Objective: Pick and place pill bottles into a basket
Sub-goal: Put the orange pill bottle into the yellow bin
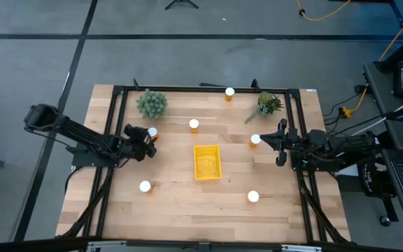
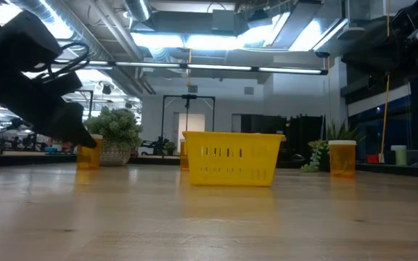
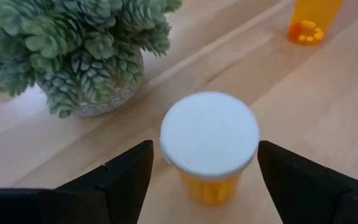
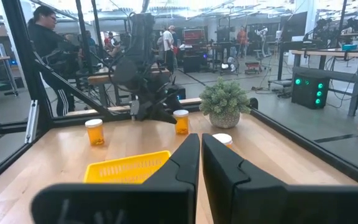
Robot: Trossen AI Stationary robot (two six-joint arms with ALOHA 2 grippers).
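The yellow basket (image 1: 208,162) stands on its base mid-table; it also shows in the low view (image 2: 231,158). Several orange pill bottles with white caps stand upright on the table. My left gripper (image 1: 147,135) is open, its fingers on either side of one bottle (image 3: 209,140) beside a green plant (image 3: 73,50), with a gap at each side of the cap. My right gripper (image 4: 201,140) is shut and empty, held well above the level of another bottle (image 1: 255,140), whose cap (image 4: 221,139) shows beyond the fingertips.
Other bottles stand at the far edge (image 1: 229,92), behind the basket (image 1: 194,125), near left (image 1: 145,186) and near right (image 1: 252,197). Two potted plants (image 1: 151,103) (image 1: 268,105) stand at the back. A black frame (image 1: 117,91) rims the table. People stand in the room beyond.
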